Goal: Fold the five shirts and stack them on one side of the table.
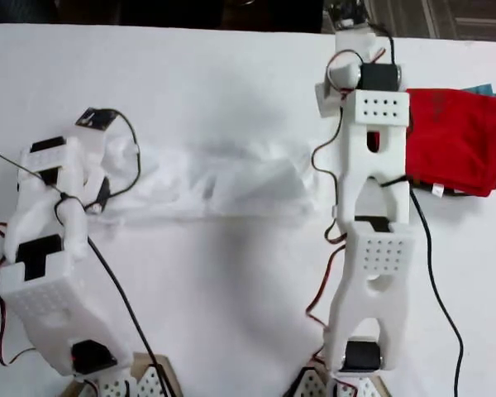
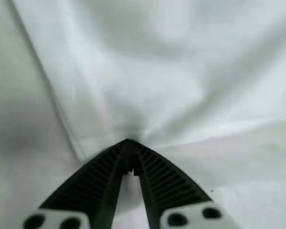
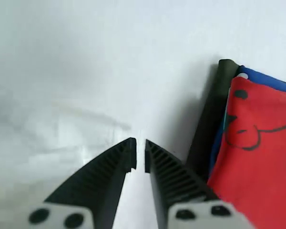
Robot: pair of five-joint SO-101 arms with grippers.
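Note:
A white shirt (image 1: pixel 223 182) lies across the middle of the table as a long crumpled strip. In the left wrist view my left gripper (image 2: pixel 129 145) is shut, pinching a fold of this white cloth (image 2: pixel 181 71) at its tips. At the right side of the table a folded red shirt (image 1: pixel 455 141) tops a stack, with a blue shirt (image 1: pixel 484 88) peeking out beneath. My right gripper (image 3: pixel 140 145) hangs open over bare table beside that stack, holding nothing. Next to it are the red shirt (image 3: pixel 262 152), a blue edge (image 3: pixel 257 76) and a dark shirt (image 3: pixel 214 109).
The white table (image 1: pixel 231 314) has free room in front of the white shirt and along the far edge. The right arm (image 1: pixel 376 207) stretches between the shirt's right end and the stack. Loose cables (image 1: pixel 434 281) trail beside it.

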